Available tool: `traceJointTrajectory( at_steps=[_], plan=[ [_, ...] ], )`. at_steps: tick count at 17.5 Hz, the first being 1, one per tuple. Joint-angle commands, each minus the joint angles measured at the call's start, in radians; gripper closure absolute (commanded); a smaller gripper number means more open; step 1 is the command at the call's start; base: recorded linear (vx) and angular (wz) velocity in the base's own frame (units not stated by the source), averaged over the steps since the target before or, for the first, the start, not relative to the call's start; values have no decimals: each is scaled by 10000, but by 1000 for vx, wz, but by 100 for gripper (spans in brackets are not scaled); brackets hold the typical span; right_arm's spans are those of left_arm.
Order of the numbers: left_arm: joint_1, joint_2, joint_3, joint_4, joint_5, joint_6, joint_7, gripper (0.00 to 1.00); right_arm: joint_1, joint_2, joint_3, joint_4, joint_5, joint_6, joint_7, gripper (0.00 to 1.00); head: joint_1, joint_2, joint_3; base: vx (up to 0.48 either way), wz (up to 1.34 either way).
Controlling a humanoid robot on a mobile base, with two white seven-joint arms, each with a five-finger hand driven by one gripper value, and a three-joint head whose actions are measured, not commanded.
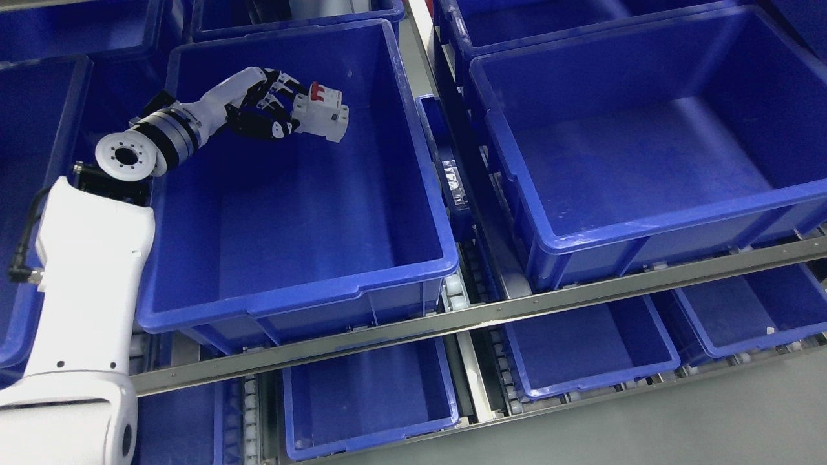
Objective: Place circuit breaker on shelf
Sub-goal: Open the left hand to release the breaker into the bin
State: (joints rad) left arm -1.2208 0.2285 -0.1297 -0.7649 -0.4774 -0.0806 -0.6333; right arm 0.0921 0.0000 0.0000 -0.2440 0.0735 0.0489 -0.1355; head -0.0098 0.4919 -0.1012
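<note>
Breaker point(321, 114) | held in left hand point(268, 106) fingers | above floor of blue bin point(303, 303)

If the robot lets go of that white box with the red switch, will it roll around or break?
Probably not roll: the circuit breaker looks blocky with flat sides, so it should slide or tip instead. It seems stiff hard plastic, keeping its shape in the left hand. The red switch sticks out, so it may be the easiest part to knock. The blue bin floor looks smooth.

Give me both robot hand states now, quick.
Left robot hand: closed on the circuit breaker, over the blue bin.
Right robot hand: not in view.
</note>
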Motion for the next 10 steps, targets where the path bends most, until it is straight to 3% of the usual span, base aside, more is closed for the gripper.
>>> traceJointTrajectory(
  at_steps=[1,4,10],
  plan=[
    [-447,262,-1296,3261,-532,9,823,59,0,-175,199,0,1,309,5,0,0,0,0,0,0],
    [-493,231,-1219,3277,-549,24,1040,50,0,-175,199,0,1,309,-10,0,0,0,0,0,0],
    [-938,-59,-593,3232,-457,85,1976,7,0,-175,199,0,1,309,5,0,0,0,0,1,-8]
  ],
)
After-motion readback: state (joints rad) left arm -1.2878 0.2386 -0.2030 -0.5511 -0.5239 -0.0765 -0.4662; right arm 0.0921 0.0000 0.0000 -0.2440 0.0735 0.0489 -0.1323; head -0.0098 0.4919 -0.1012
